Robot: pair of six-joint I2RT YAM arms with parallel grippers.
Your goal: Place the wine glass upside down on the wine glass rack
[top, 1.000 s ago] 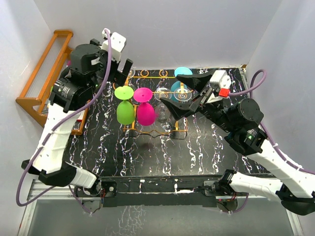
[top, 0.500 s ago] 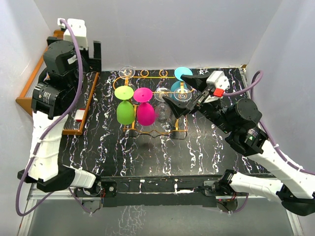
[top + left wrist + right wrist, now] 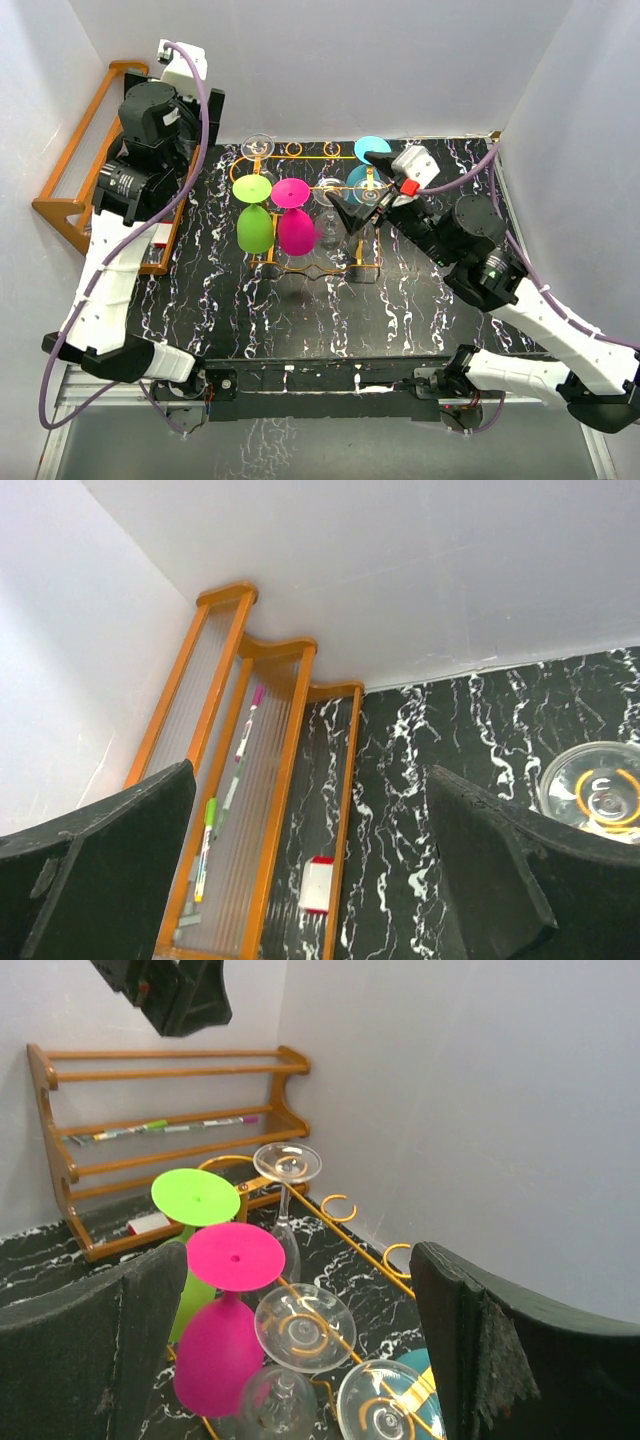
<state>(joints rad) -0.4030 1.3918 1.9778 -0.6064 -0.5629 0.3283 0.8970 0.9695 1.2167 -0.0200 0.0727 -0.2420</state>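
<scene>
- Table (image 3: 430, 300), black marbled; both arms reach over it from the near edge.
- Wine glass rack (image 3: 309, 157): directly beneath and just ahead of the right gripper (image 3: 352, 182). It sits well off to the right of the left gripper (image 3: 310, 780), which hangs high beside the wooden shelf (image 3: 283, 780).
- Both grippers: jaws spread wide, and we see nothing between them.
- Clear wine glass (image 3: 304, 1326): just under the right gripper's fingers, foot up on the rails, bowl down, stem near vertical.
- We judge it seated. The right arm is by far the nearer, and any next move there should lift straight up, clear of the stem.
</scene>
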